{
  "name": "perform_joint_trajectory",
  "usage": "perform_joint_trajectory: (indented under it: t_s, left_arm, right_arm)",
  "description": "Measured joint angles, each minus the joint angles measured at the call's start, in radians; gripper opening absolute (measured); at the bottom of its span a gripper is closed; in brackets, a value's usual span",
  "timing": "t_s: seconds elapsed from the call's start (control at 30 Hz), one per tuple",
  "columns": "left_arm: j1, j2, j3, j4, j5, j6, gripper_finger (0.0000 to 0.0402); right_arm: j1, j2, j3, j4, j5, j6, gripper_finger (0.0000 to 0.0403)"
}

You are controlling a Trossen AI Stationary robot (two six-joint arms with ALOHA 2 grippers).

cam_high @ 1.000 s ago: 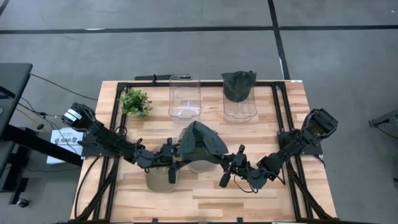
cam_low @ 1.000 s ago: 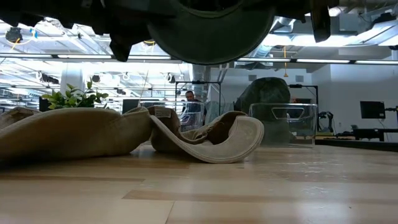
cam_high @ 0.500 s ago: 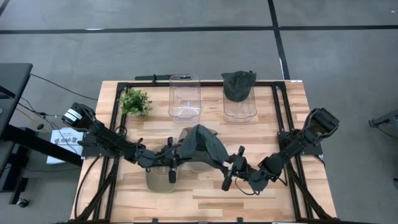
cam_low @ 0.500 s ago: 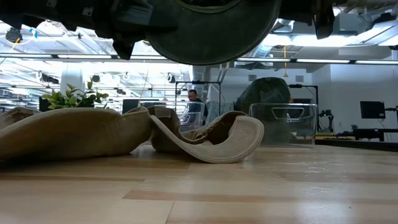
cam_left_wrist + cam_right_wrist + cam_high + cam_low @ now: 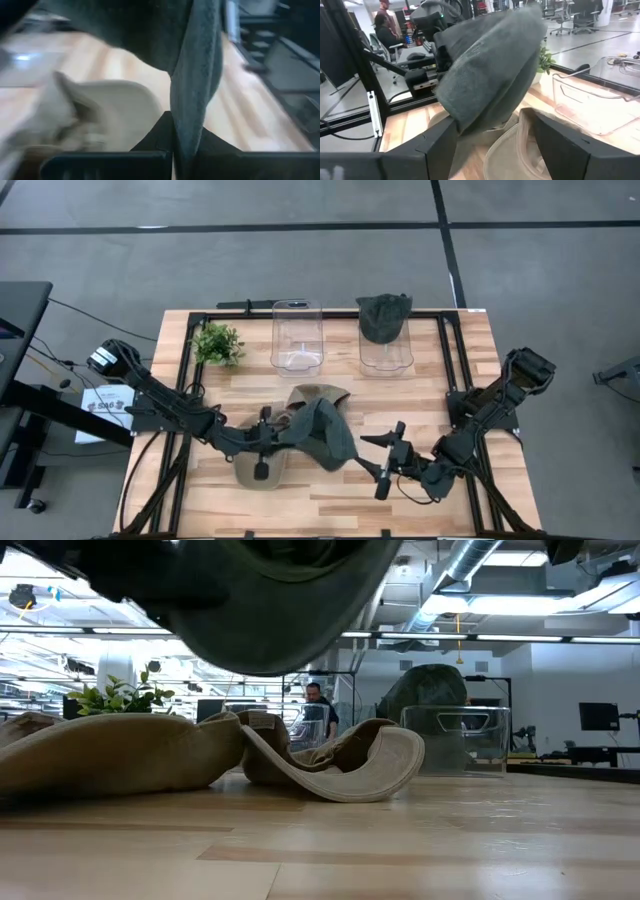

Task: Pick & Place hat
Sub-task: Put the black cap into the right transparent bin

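Note:
A dark grey hat [image 5: 325, 432] hangs above the table's middle with my left gripper [image 5: 283, 432] shut on its left side; the low view shows it clear of the table [image 5: 270, 600]. Under it, a tan hat [image 5: 316, 394] lies on the wood, with more tan cloth [image 5: 262, 470] toward the near edge. My right gripper [image 5: 377, 460] stands open just right of the grey hat, touching nothing; its wrist view faces the hat [image 5: 490, 75]. Another dark hat [image 5: 385, 315] sits on top of the far right clear container [image 5: 386, 352]. My left gripper pinches a fold of the grey hat's cloth [image 5: 192, 115] between its two fingers [image 5: 157, 137], coming nearly level from the table's left. The hat is lifted clear and droops away from the fingers to the right, above the tan hat.
A clear, hollow container [image 5: 297, 335] stands at the far middle and a small green plant [image 5: 217, 342] at the far left. A black frame [image 5: 455, 380] runs along the table's sides. Bare wood [image 5: 330, 500] lies along the near edge. A person [image 5: 315, 700] shows in the room behind.
My left gripper has shut on the grey hat's left side. My right gripper has opened, let go of the hat and drawn back toward the near right. The hat now hangs from the left gripper alone, shifted nearer, uncovering the tan hat beneath.

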Motion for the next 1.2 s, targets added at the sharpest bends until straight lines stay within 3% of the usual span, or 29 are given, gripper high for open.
perform_joint_trajectory:
  t_s: [0.3,0.57,0.83,1.2]
  left_arm:
    - [0.0,0.002,-0.003,-0.151,0.147,-0.096,0.0011]
    - [0.003,0.002,-0.003,-0.156,0.143,-0.14,0.0011]
    - [0.004,0.002,-0.002,-0.153,0.14,-0.141,0.0011]
    - [0.004,0.002,-0.002,-0.153,0.137,-0.142,0.0011]
  right_arm:
    - [-0.016,-0.001,0.0,0.034,-0.01,0.009,0.0249]
    - [-0.077,-0.001,0.0,0.067,-0.201,0.036,0.0249]
    - [-0.203,-0.001,0.0,0.081,-0.506,0.105,0.0249]
    - [-0.298,0.0,0.0,-0.007,-0.546,0.149,0.0248]
